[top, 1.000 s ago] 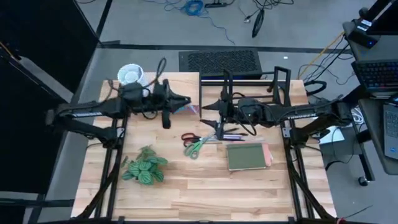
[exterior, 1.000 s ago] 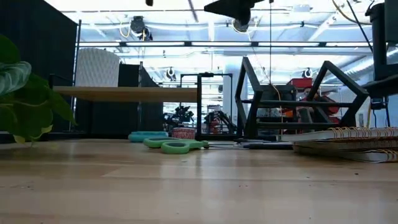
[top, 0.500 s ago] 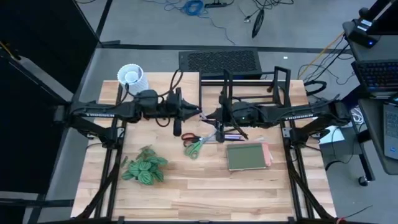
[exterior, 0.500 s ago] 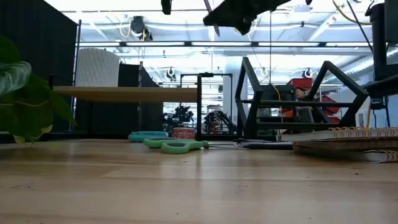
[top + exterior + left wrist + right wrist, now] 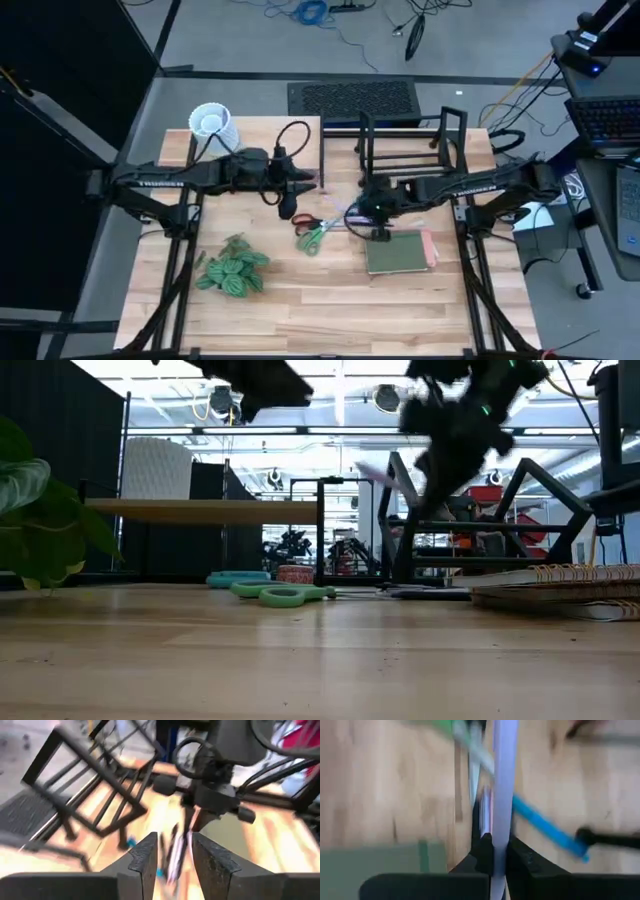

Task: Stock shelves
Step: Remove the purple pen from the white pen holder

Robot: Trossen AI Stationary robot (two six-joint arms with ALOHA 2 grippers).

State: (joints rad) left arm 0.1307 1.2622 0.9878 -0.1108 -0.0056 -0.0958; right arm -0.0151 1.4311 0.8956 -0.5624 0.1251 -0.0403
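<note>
From left: the pale-wood shelf (image 5: pixel 255 140) carries only a white pot (image 5: pixel 211 122); my left hand (image 5: pixel 290 207) hovers empty, fingers apart. Plant (image 5: pixel 233 268), scissors (image 5: pixel 315 233) and notebooks (image 5: pixel 400 251) lie unstocked on the table (image 5: pixel 330 310). My right hand (image 5: pixel 362 215), before the black rack (image 5: pixel 400 140), is clamped on a pen (image 5: pixel 502 775).
</note>
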